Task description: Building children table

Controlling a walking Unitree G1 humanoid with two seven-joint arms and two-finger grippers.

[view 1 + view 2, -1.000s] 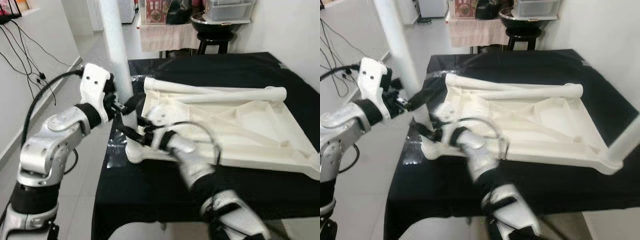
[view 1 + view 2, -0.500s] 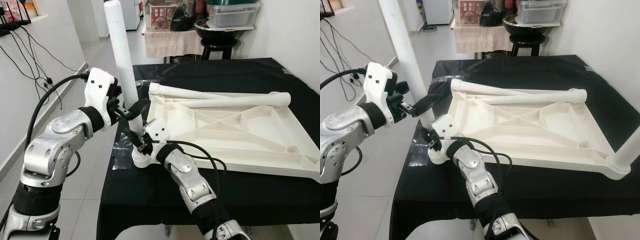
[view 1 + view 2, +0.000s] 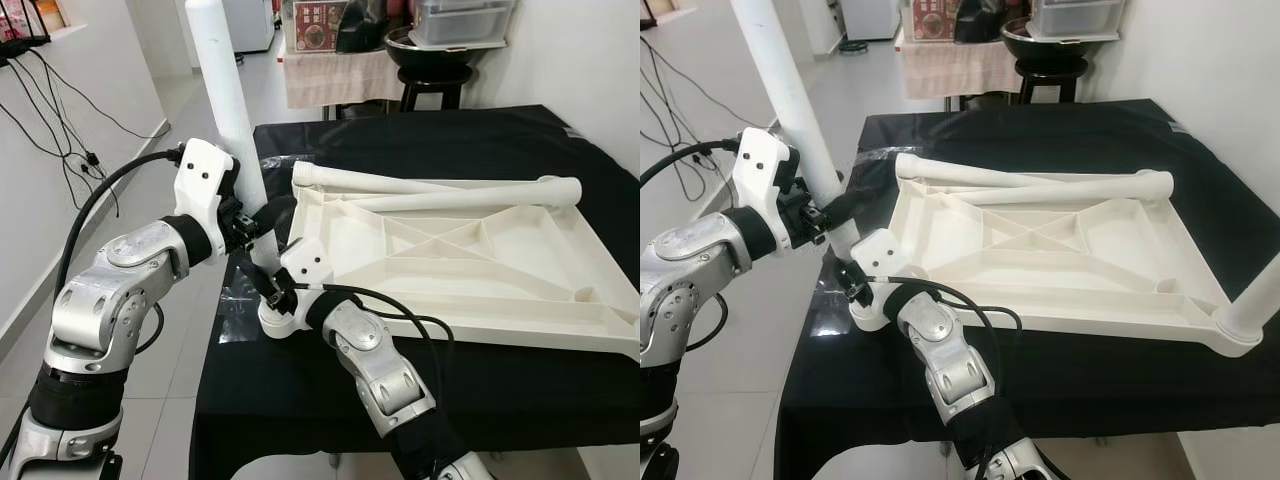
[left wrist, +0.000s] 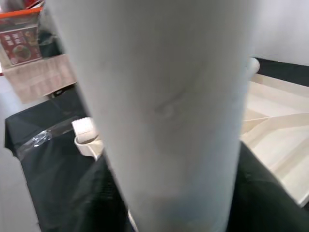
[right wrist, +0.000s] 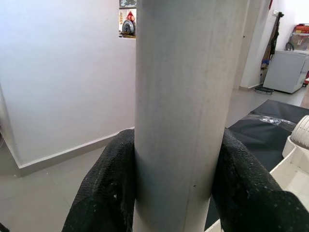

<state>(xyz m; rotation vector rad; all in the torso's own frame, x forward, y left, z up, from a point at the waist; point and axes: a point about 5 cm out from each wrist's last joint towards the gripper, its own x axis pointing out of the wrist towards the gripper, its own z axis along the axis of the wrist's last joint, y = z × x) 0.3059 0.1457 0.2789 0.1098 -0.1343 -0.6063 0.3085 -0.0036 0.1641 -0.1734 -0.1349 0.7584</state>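
Tabletop [image 3: 470, 270]: lies underside up on the black-covered table [image 3: 420, 140]. Upright leg [image 3: 228, 110]: at the tabletop's near-left corner socket [image 3: 280, 318]. Two loose legs [image 3: 440, 190]: across the tabletop's far edge. Stool [image 3: 432, 80]: behind the tabletop, beyond the table.

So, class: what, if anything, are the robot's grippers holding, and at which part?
Both hold the upright white table leg near its lower end: left gripper above, right gripper just over the tabletop's corner socket.
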